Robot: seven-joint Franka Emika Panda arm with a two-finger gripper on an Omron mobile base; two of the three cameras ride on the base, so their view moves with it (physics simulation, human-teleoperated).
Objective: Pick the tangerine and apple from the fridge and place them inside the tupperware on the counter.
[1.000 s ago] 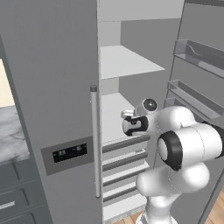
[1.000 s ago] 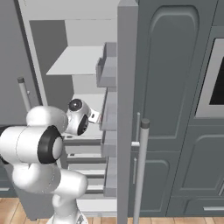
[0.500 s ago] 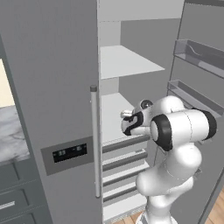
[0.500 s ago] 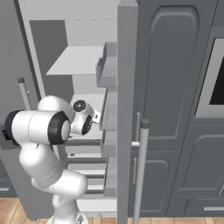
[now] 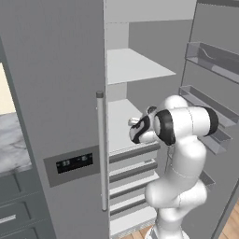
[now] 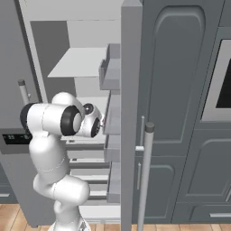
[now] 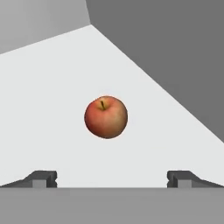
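Apple, small red-orange ball with dark stem on top (image 7: 106,117): hand view shows it sitting upright on a white inner shelf (image 7: 52,100), centred ahead of the end effector (image 7: 111,178) and apart from it. Both dark fingertips (image 7: 43,178) stand wide, one at each side of the lower frame, nothing between them; end effector released, grasping nothing. Grey inner wall behind and to the right of the shelf.

Left base view: tall grey fridge (image 5: 56,93) with its right door swung open, long vertical bar handle (image 5: 101,151) and small dark display panel (image 5: 74,163) on the closed left door. White arm with dark joints (image 5: 179,140) reaches into the compartment at mid-shelf height; the hand is over the white shelf, fingers not discernible. Grey-white veined marble tabletop (image 5: 11,147) at far left, over dark grey drawers.

Right base view: arm (image 6: 54,135) bent into the open fridge beside grey door bins (image 6: 113,72); wrist near the shelf edge.
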